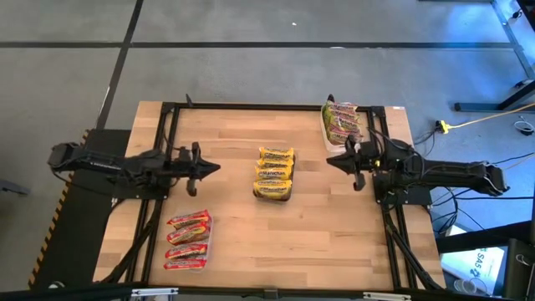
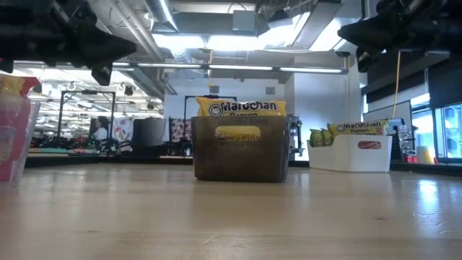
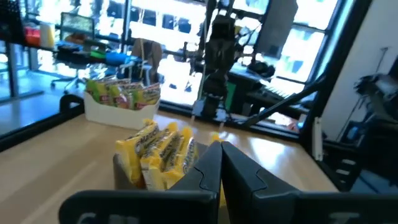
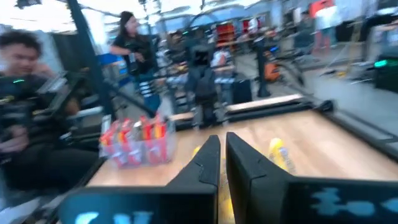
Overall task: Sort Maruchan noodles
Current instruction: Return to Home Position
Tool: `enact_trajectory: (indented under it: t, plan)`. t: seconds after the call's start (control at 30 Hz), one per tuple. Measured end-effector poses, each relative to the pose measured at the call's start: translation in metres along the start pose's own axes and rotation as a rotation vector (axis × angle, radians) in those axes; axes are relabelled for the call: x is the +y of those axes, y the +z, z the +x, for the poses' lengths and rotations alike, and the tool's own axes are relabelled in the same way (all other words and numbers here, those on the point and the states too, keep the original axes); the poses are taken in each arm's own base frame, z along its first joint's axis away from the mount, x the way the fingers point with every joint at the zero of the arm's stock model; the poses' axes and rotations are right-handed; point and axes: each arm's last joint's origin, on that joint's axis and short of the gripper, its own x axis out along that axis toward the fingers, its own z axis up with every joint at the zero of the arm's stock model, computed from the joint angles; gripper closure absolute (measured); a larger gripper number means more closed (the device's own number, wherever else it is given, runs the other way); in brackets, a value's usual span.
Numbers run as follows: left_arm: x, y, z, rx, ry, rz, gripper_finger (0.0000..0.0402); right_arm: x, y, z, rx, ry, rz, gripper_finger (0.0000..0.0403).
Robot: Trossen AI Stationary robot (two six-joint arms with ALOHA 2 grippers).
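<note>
Dark fingers (image 3: 205, 174) pressed together: both arms hang empty over the table (image 1: 318, 234).

Left gripper (image 1: 211, 167) hovers above the table's left side, closed on nothing and aimed at the middle; right gripper (image 1: 333, 159) faces it from the right, likewise closed and empty. Between them, yellow Maruchan noodles (image 1: 274, 174) stand in the dark tray (image 2: 242, 155) at the centre. Red packets (image 1: 187, 241) fill the clear tray (image 2: 14, 152) near the left edge, and green packets (image 1: 341, 122) sit in the white bin (image 2: 350, 155) just beside the right gripper.
</note>
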Motion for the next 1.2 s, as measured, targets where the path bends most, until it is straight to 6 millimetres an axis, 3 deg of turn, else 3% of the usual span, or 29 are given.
enact_trajectory:
  t: [0.67,0.97,1.2]
  plan:
    - [0.007,-0.005,-0.032,-0.056,-0.006,-0.014,0.0395,-0.002,-0.044,-0.023,-0.045,0.029,0.093,0.0397]
    - [0.007,-0.008,-0.032,-0.035,-0.011,0.003,0.0399,-0.006,-0.047,-0.028,-0.055,-0.133,0.127,0.0398]
    - [0.007,-0.012,-0.032,0.007,-0.019,0.078,0.0392,-0.004,-0.051,-0.033,-0.01,-0.098,0.121,0.0398]
